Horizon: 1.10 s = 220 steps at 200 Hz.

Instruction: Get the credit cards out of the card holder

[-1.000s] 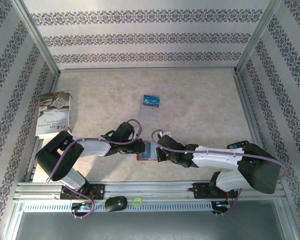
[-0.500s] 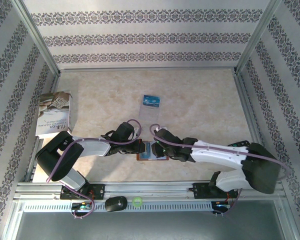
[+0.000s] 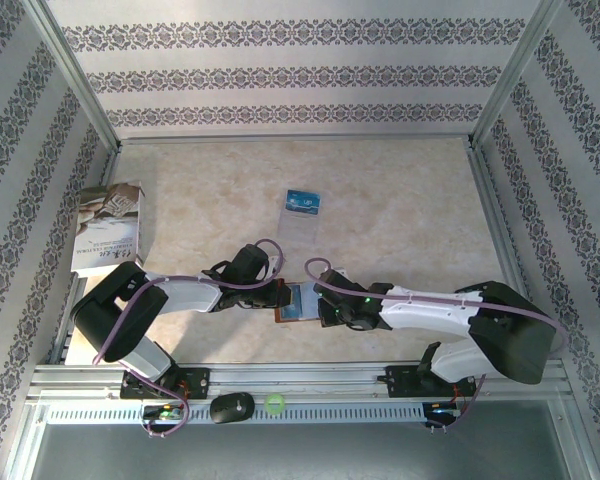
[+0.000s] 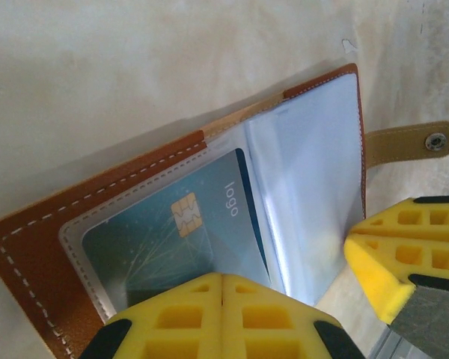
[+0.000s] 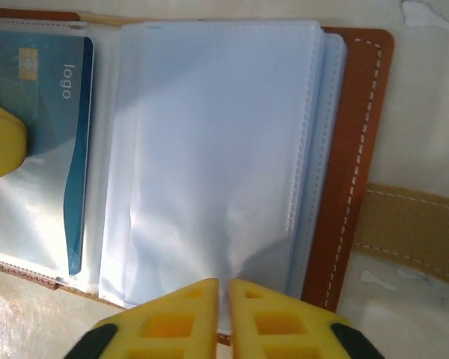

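While pinning card holder [image 3: 302, 302] open at 6 o'clock on desk [image 3: 400, 220], presses closed left gripper [image 4: 221, 280] onto page holding blue credit card [image 4: 172, 239]. Reaches clear sleeve [image 5: 217, 149] at 3 o'clock with right gripper [image 5: 224, 288]. Looks mid-search, card not yet out. Calls next for gripping card's edge, sliding free.

The card holder [image 4: 26, 250] is reddish-brown with white stitching, the credit card [image 4: 165, 247] teal-blue with pale lines.

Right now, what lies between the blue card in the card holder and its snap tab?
In the right wrist view, clear plastic sleeves, then the card holder's brown edge, lie between blue card and snap tab.
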Motion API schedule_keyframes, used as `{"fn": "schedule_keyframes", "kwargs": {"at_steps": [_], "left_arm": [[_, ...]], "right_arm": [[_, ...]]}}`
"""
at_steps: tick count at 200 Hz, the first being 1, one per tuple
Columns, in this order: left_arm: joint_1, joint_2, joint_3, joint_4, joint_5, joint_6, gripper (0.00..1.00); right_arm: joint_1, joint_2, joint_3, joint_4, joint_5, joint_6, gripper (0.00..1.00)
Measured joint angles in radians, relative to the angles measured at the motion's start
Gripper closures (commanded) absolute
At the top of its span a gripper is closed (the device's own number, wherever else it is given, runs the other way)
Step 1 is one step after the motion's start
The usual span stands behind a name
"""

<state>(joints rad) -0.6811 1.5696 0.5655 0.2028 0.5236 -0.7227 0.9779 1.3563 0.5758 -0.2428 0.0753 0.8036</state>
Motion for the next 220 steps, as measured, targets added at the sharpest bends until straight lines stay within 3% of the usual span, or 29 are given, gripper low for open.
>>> {"fn": "schedule_keyframes", "kwargs": {"at_steps": [25,40,67,135,157,190,220], "left_arm": [[0.000,-0.038,0.002,-0.038,-0.009,0.013,0.83],[0.000,-0.096,0.002,-0.051,-0.025,0.018,0.78],[0.000,-0.179,0.011,-0.069,-0.065,0.042,0.78],[0.000,-0.117,0.016,-0.116,-0.137,0.089,0.80],[0.000,-0.117,0.016,-0.122,-0.144,0.095,0.82],[0.000,-0.102,0.015,-0.144,-0.166,0.111,0.82],[0.000,-0.100,0.014,-0.154,-0.181,0.118,0.83]], "right_arm": [[0.000,-0.071,0.026,-0.040,0.003,-0.039,0.74],[-0.006,-0.088,0.066,-0.036,-0.019,-0.058,0.74],[-0.048,-0.052,0.120,0.014,-0.114,-0.069,0.76],[-0.072,0.100,0.149,0.061,-0.251,-0.069,0.77],[-0.079,0.100,0.157,0.060,-0.252,-0.074,0.76],[-0.079,0.100,0.179,0.041,-0.208,-0.127,0.62],[-0.072,0.126,0.200,0.019,-0.135,-0.209,0.68]]}}
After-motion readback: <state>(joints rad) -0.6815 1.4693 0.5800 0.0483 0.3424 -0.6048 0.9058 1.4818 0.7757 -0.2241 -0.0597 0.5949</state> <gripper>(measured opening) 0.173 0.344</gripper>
